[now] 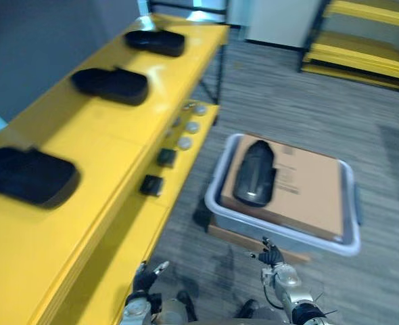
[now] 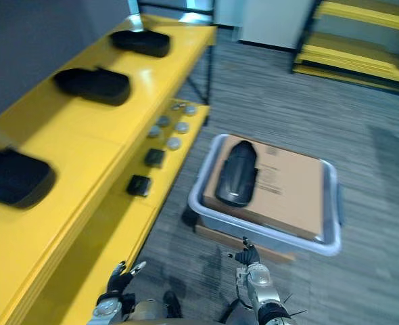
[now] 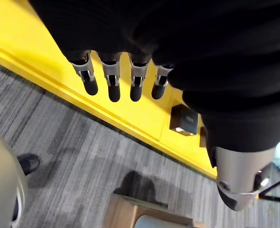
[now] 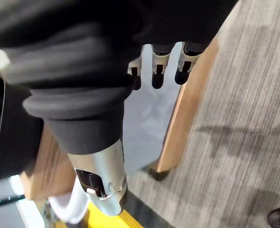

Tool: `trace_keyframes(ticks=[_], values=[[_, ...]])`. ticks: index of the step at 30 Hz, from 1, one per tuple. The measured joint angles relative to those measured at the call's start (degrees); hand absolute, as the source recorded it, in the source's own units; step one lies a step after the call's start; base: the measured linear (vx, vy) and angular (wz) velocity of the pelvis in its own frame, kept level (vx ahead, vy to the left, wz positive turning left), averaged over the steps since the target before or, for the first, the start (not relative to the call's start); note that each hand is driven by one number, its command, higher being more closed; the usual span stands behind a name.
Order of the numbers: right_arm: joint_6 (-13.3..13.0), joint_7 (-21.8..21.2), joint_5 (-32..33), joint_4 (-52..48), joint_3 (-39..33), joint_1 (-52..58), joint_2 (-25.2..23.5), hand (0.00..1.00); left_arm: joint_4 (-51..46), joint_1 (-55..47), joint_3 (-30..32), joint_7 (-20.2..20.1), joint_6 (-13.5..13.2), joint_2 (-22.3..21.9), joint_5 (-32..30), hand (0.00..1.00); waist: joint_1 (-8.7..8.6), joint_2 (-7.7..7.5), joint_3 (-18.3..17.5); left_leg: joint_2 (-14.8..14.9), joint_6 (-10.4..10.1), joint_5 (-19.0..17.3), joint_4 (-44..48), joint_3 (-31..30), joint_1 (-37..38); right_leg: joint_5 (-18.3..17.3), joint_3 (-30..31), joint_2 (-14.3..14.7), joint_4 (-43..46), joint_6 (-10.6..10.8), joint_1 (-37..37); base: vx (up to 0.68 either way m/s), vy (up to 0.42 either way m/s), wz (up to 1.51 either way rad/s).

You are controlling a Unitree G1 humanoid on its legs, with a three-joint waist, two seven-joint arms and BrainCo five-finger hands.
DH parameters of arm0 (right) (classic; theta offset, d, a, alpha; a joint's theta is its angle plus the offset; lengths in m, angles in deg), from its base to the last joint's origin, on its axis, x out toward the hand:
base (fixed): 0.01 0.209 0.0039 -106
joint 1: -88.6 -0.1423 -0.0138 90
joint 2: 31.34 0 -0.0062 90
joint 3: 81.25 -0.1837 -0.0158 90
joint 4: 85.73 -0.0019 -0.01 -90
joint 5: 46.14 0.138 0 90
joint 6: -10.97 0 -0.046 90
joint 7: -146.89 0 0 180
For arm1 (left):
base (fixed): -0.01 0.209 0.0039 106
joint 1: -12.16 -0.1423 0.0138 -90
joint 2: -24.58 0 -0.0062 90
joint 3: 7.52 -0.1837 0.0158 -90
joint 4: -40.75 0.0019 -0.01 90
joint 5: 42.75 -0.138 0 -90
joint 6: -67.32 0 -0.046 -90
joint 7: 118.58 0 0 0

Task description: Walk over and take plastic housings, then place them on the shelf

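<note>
Fingers (image 3: 112, 83) of the left hand (image 1: 144, 277) hang straight and empty by the yellow shelf (image 1: 84, 135); its wrist view shows a small black box (image 3: 183, 121) there. Head views add three plastic housings (image 1: 110, 85) on the shelf top and, right, a fourth housing (image 1: 255, 172) on cardboard (image 1: 308, 193) in a grey tray (image 1: 280, 231). Fingers (image 4: 158, 76) of the right hand (image 1: 275, 263), likewise straight and empty, hang over the tray's wooden base (image 4: 187, 109), seen from its wrist.

No legible text. Dark print on the cardboard box (image 1: 308, 189) in the grey bin (image 1: 351, 242), just right of the black plastic housing (image 1: 255, 172): too blurred to read. Pale mark on black block (image 3: 183, 119) on yellow shelf (image 3: 45, 52): unreadable.
</note>
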Motion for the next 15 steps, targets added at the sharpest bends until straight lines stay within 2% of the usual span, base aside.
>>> trace_keyframes(ticks=[1,2,3,4,5,8,9,10,15], values=[[-0.01,0.24,0.83,-0.62,-0.31,1.14,-0.1,0.0,0.19,0.21,-0.02,-0.02,0.02,-0.15,0.0,0.0,-0.72,0.07,0.28,2.34,-0.76,-1.49,2.67,-1.03,-1.26,-0.27,-0.08,2.31,-1.31,-0.49,0.75,0.11,-0.215,-0.19],[-0.02,0.28,1.49,-0.62,-0.58,1.33,-0.2,0.0,0.21,0.55,-0.14,-0.05,0.03,-0.19,0.0,0.0,-1.03,0.09,0.36,3.38,-0.88,-1.71,3.94,-1.6,-1.88,-0.5,0.02,3.28,-1.57,-0.87,0.84,0.11,-0.202,-0.15],[-0.03,0.38,2.09,-0.68,-0.82,1.49,-0.36,0.0,0.31,0.56,-0.52,-0.15,0.06,-0.21,0.0,0.0,-1.05,0.16,0.43,4.47,-0.47,-1.45,5.77,-2.0,-2.35,-0.72,0.66,4.44,-1.63,-1.45,0.85,0.1,-0.112,-0.43],[-0.12,0.94,2.54,-0.78,-1.15,1.51,-0.39,0.0,0.57,0.63,-0.55,-0.59,0.12,-0.47,0.0,0.0,-0.9,0.36,0.8,4.96,0.18,-1.31,8.15,-5.41,-3.07,-0.42,1.82,5.63,-1.35,-2.38,1.16,0.17,-0.134,-0.54],[-0.18,1.35,2.81,-1.02,-1.35,1.61,-0.78,0.0,0.66,0.51,-0.64,-1.03,0.36,-0.8,0.0,0.0,-0.97,0.47,1.04,4.04,-0.01,-1.94,10.08,-11.23,-3.93,-0.66,2.95,5.84,-1.44,-2.66,1.8,0.17,-0.089,-0.63],[-0.56,1.56,3.93,-2.27,-4.29,1.34,-0.09,0.0,0.62,1.35,-0.92,-1.04,0.32,-1.39,0.0,0.0,-0.66,0.83,2.26,-4.92,-0.18,-2.25,4.99,-27.55,-4.15,-0.75,7.01,4.2,-1.13,-2.05,2.78,0.09,0.052,-0.63],[-0.61,1.88,3.92,-2.31,-4.72,1.37,0.06,0.0,0.6,1.33,-1.22,-1.07,0.3,-1.46,0.01,0.0,-0.68,1.63,2.22,-5.47,0.66,-0.3,3.41,-28.49,-4.32,-0.96,7.87,4.51,-0.74,-1.41,2.78,0.09,0.098,-0.69],[-0.59,2.54,3.95,-2.31,-4.81,1.05,0.25,0.0,0.92,1.43,-1.23,-1.06,0.28,-1.22,0.09,0.0,-0.27,2.15,2.22,-5.52,3.21,0.5,5.07,-27.11,-4.2,-1.53,9.77,4.87,-0.06,-0.31,2.87,0.13,0.107,-0.56],[-0.45,2.45,5.17,-2.79,-5.84,2.9,-1.11,0.0,1.13,2.65,-2.75,-1.07,0.29,-0.37,0.2,0.0,-0.08,0.98,2.0,-7.77,3.48,0.19,3.08,-27.04,-2.45,-1.61,10.5,2.95,-0.54,0.78,2.95,0.1,0.09,-0.04]])
